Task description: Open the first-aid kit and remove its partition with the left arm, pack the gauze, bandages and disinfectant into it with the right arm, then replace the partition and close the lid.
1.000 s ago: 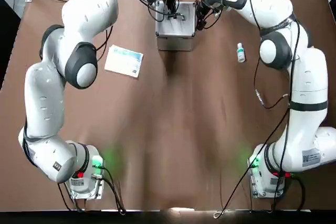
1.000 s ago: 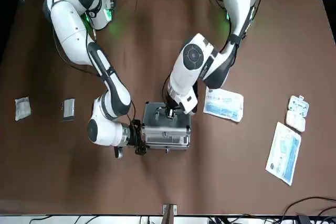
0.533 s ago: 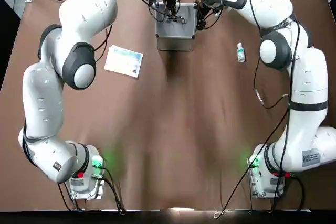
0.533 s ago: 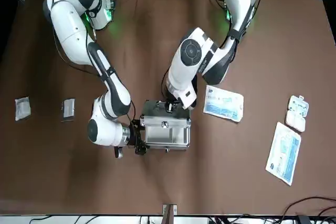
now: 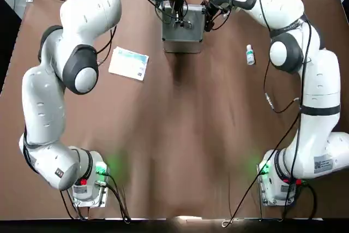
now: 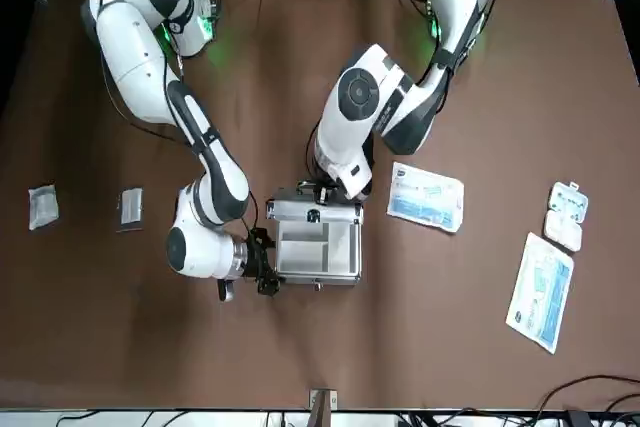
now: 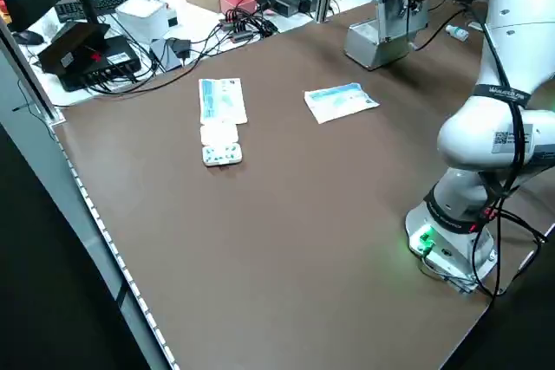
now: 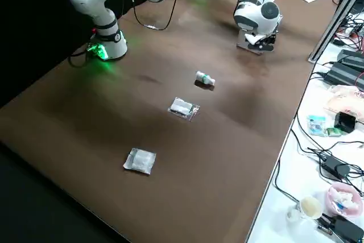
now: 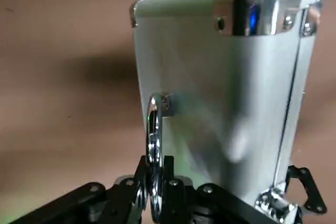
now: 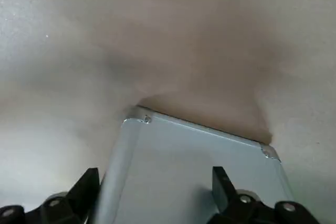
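- While clamped by left claw (image 9: 154,167) on curved metal handle (image 9: 154,142), ease the lid (image 9: 197,87) round its hinge; likely stiff and light, handle smooth, could twist in grip. No straight pull.
- Right claw (image 10: 155,174): fingers apart at the side of the first-aid kit (image 6: 318,276). Cannot tell if touching. Probably good for steadying; light shell could skid.
- Lid partly up, pale compartments (image 6: 302,247) showing inside. Cannot tell if partition. If so, take by rim or divider; probably thin, light.
- Disinfectant bottle (image 5: 250,55) lying on its side. On worktop (image 5: 163,162), right arm's side. Small, round, may roll; grip round body, gently.
- Wrapped packets (image 6: 43,206) (image 6: 130,207): likely soft, slippery film. Pinch mid-pack.
- Kit toward far edge, some margin left. More room toward arm bases. Watch blue-white packet (image 6: 426,197) on left arm's side.
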